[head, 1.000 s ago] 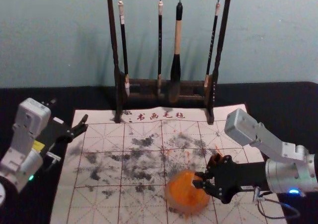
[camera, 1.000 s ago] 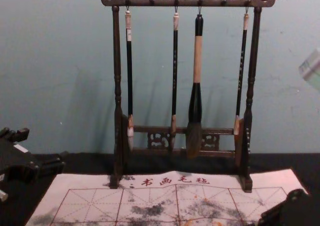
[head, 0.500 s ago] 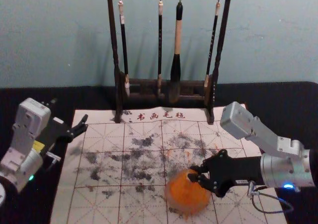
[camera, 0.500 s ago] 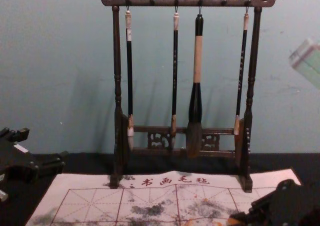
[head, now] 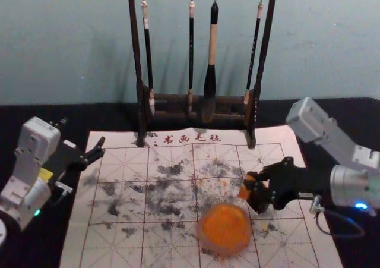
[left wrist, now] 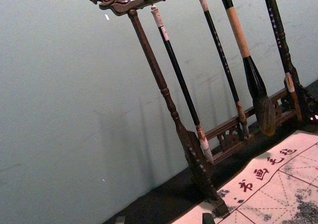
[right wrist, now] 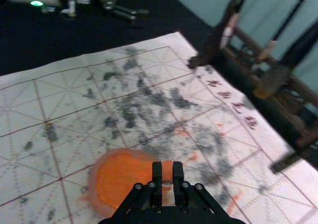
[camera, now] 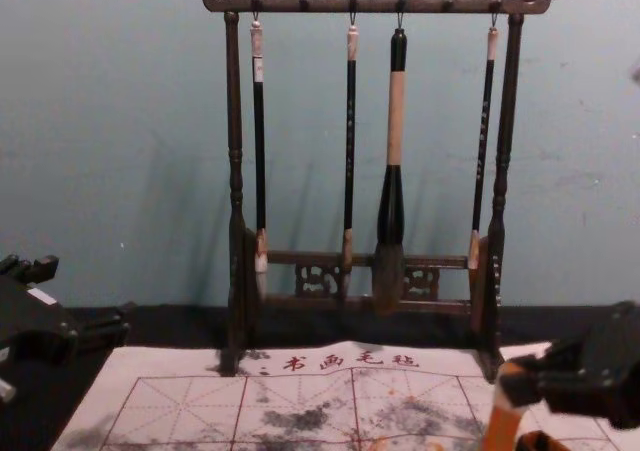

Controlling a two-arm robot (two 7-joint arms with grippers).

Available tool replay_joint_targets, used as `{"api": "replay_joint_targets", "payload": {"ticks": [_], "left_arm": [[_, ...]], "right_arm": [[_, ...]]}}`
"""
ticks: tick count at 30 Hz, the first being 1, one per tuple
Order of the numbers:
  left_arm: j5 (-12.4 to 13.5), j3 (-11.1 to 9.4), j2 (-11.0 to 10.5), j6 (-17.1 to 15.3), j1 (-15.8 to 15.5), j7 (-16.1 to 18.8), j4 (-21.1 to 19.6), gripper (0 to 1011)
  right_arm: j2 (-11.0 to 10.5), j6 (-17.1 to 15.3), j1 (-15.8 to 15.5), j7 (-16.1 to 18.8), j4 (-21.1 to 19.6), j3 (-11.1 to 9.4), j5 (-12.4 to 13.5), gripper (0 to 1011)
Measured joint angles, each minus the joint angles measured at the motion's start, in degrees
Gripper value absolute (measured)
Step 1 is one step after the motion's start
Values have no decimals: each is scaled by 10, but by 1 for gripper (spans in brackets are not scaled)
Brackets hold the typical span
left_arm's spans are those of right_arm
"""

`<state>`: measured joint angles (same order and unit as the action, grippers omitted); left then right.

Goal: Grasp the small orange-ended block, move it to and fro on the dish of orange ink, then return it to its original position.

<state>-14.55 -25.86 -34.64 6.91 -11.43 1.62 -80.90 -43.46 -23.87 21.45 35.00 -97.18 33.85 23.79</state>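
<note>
dark wood rack (camera: 325, 5) at far side, feet on white gridded mat (head: 172, 250). four brushes hanging, left to right: slim (camera: 260, 151), slim (camera: 350, 151), thick (camera: 395, 121), slim (camera: 482, 131). mat has dark smudges, red characters (head: 184, 139) along far edge. black bench (head: 344, 119), pale wall (head: 332, 42) behind.

A pale blue-green wall (head: 71, 42) with a matte finish stands behind the black-surfaced counter (head: 113, 118). The wall bears faint scuff marks and small pale specks. Soft, elongated shadows fall across it.

Lower end of the block (camera: 501, 428) cut off by the chest view's bottom edge
</note>
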Motion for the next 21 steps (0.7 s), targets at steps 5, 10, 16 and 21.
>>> {"api": "replay_joint_targets", "payload": {"ticks": [5,10,16,21], "left_arm": [[0,0,0,0,0,0,0,1001],[0,0,0,0,0,0,0,1001],[0,0,0,0,0,0,0,1001],[0,0,0,0,0,0,0,1001]], "right_arm": [[-10,-2,-12,-15,-5,-21,8,86],[-20,-3,-24,-24,-11,-37,13,86],[-26,-5,-33,-30,-13,-50,17,86],[-30,-5,-40,-33,-15,-56,19,86]]}}
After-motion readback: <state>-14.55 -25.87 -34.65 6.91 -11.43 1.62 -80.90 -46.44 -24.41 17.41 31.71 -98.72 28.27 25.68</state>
